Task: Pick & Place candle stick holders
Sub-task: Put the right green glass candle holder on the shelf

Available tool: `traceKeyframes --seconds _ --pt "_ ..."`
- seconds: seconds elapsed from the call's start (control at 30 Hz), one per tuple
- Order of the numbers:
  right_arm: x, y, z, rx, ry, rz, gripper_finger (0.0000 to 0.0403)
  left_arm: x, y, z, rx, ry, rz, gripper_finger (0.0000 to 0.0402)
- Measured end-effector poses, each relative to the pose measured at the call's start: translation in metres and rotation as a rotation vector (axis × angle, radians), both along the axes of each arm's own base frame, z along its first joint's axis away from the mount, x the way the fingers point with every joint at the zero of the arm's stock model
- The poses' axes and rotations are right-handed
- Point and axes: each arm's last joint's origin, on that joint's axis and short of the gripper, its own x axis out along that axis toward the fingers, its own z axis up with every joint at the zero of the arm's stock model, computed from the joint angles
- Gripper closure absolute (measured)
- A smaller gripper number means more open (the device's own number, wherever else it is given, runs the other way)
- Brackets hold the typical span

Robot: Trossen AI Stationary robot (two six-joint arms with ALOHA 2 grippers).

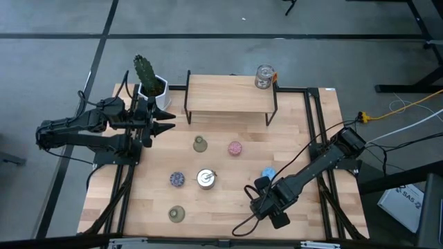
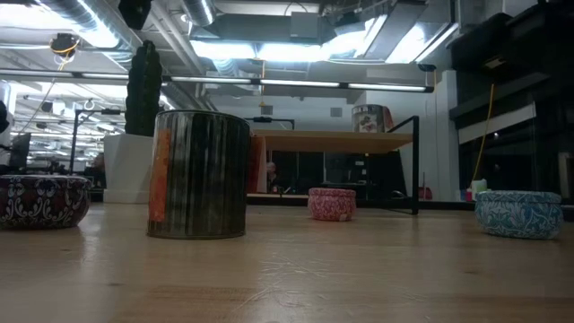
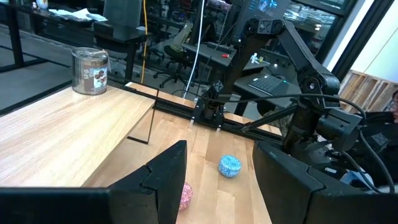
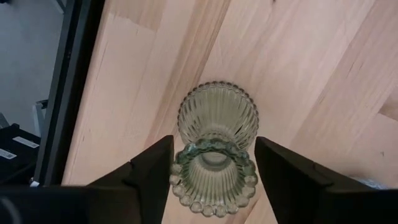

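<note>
I have the right gripper [image 4: 211, 163] low near the tabletop's [image 1: 304, 138] front edge, fingers closing on an olive-green ribbed glass holder [image 4: 214, 149]. One silvery cup [image 1: 264, 77] stands on the wooden shelf [image 1: 228, 97]; seven holders and tins remain on the tabletop, by my count. The left gripper [image 1: 165, 122], fingers open, waits near the cactus pot [image 1: 152, 86]. Beyond: a lit workshop.

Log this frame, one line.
right claw: closing on green holder | left claw: open, waiting by cactus pot | shelf: one glass cup
</note>
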Motion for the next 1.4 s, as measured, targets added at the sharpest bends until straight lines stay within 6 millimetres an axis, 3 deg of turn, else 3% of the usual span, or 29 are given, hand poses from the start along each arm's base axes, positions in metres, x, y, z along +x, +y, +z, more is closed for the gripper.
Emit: traceKeyframes --seconds 0.4,0.9,1.2,1.4 --pt "0.0 0.0 0.0 0.0 0.0 0.0 0.0218 0.0 0.0 0.0 0.0 0.0 0.0 0.0222" --pt "-0.002 -0.005 0.003 -0.026 0.035 -0.007 0.0221 0.0 0.0 0.0 0.0 -0.001 0.0 0.0222" --pt "0.012 -0.023 0.023 -0.055 0.049 -0.043 0.0221 0.0 0.0 0.0 0.0 -0.001 0.0 0.0222" --pt "0.022 -0.045 0.036 -0.13 0.056 -0.045 0.0222 0.0 0.0 0.0 0.0 -0.002 0.001 0.0222"
